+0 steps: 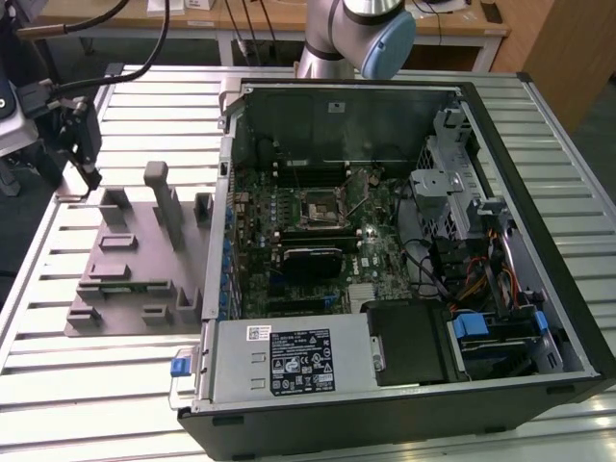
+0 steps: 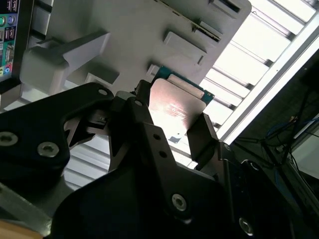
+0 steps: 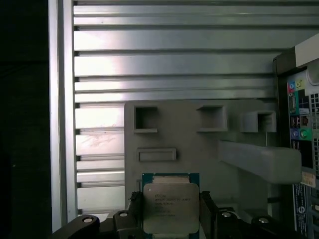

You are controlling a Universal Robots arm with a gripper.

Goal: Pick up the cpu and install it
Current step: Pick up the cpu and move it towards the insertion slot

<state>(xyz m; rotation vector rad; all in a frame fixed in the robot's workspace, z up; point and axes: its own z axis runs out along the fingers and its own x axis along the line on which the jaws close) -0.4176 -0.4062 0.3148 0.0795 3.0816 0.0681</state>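
The cpu [image 3: 171, 206] lies flat between the fingers [image 3: 206, 211], metal top up. The two fingers close on its opposite side edges, and the second wrist view shows the same clamp on the cpu [image 2: 177, 107]. It is square, so it has no long axis; what matters is which edges the fingers cover, and the other two edges stand free. Just past the fingertips lies the grey fixture [image 3: 174, 129], and the cpu appears held clear of it. In the exterior view the fingers [image 1: 82, 154] hang over the surface [image 1: 144, 385] beside the fixture's far corner. The socket [image 1: 320, 207] is well apart from them, inside the case [image 1: 337, 106], toward the exterior view's right.
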